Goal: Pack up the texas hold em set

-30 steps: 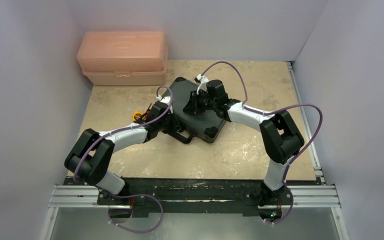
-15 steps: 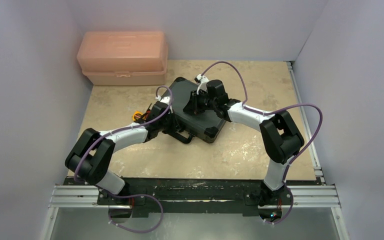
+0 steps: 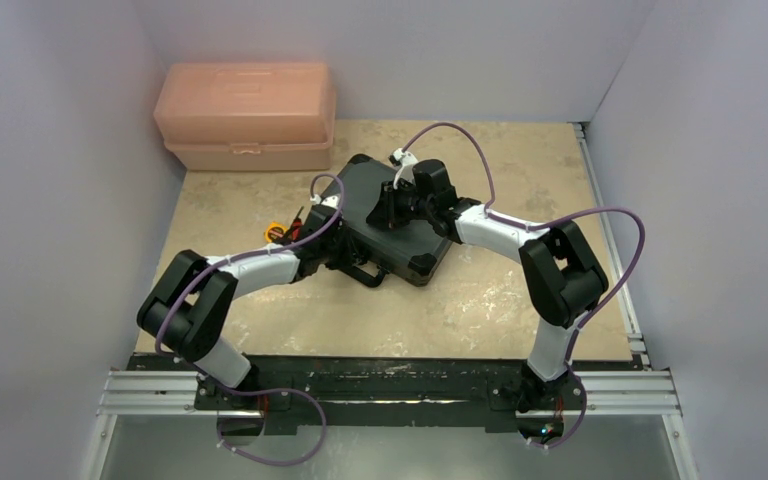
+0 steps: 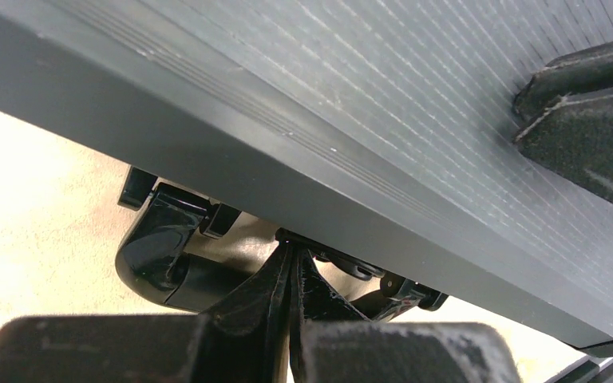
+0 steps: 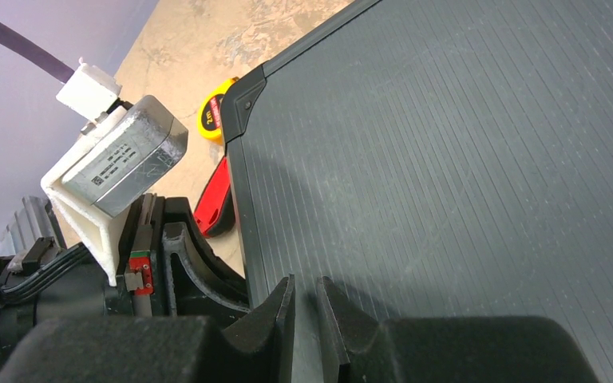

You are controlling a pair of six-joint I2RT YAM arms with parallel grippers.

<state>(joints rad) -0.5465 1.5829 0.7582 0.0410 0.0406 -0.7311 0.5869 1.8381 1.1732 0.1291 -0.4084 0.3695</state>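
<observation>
- In the middle of the table (image 3: 480,300): black briefcase (image 3: 365,195), lid down, lying flat and turned at a slant to the table edges
- At the case's near-left side: carry handle (image 3: 365,272), pointing toward the arm bases
- Seen close from the left wrist as a glossy black loop (image 4: 160,251) hanging below the rim of the ribbed shell
- Left gripper (image 4: 291,259) brought in low at that same side, at the handle, between its two ends
- Fingers pressed fully together, with nothing between them
- Tips up against the underside of the case's rim, by a small black fitting; cannot tell whether actually touching it
- Right gripper (image 5: 303,291) reaching in from the right and poised over the lid, near the middle of its handle-side edge
- Fingers drawn almost together, only a thin slit between them, gripping nothing
- Tips pointing down at the ribbed lid surface (image 5: 463,159), very close to it; contact not clear from this angle
- Just off the case's left edge on the table: red utility knife (image 5: 217,199), partly tucked beside the rim, and a small yellow round item (image 5: 211,116) next to it
- Against the back-left wall, well apart from the case: large pink plastic toolbox (image 3: 245,115), shut
</observation>
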